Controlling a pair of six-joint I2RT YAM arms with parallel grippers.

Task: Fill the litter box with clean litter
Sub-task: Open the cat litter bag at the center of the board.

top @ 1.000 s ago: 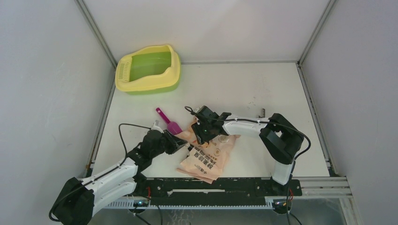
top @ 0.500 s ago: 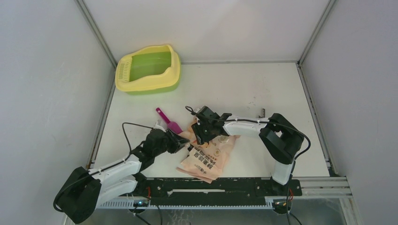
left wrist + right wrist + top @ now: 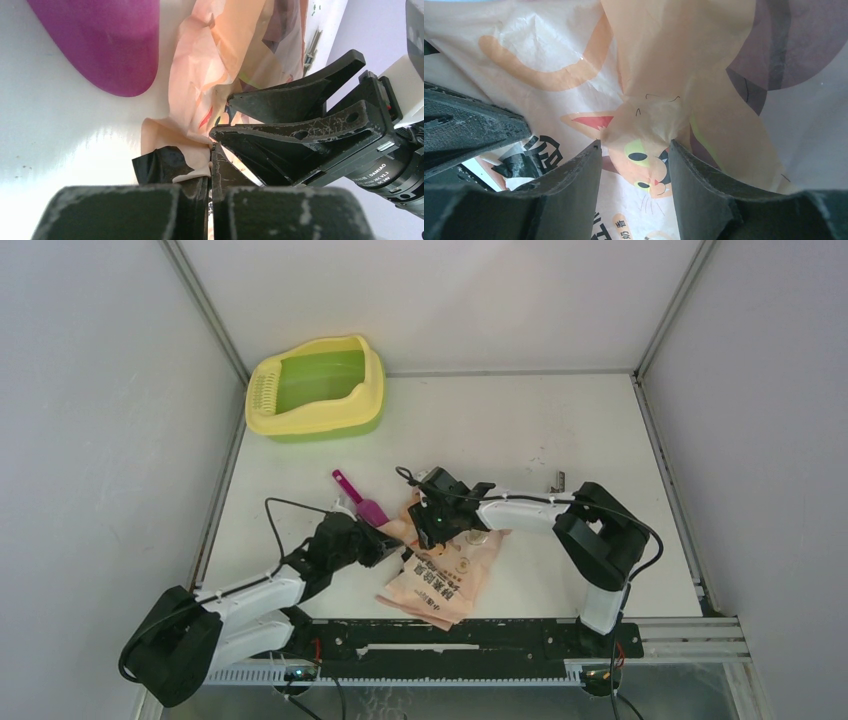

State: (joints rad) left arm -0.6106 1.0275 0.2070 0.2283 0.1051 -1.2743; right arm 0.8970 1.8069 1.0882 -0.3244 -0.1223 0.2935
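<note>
The litter box (image 3: 306,422), with its yellow rim and green basin, stands at the far left corner. No litter shows; no granules are visible. A pink-orange printed bag (image 3: 447,578) lies at the near middle. My left gripper (image 3: 390,545) is shut on a torn edge of the bag (image 3: 192,172) at its left corner. My right gripper (image 3: 432,528) is at the bag's top end. Its jaws are open around a bunched fold of the bag (image 3: 644,125), with the fold filling the gap between them. The right fingers (image 3: 300,127) also show in the left wrist view.
A magenta scoop (image 3: 364,504) lies just left of the bag, beside my left gripper, and also shows in the left wrist view (image 3: 107,45). A small metal piece (image 3: 560,480) lies to the right. Grey walls enclose the table on three sides.
My left arm's elbow has swung a little right and forward, while its gripper has stayed at the bag's corner. The right arm and the bag have not visibly moved.
</note>
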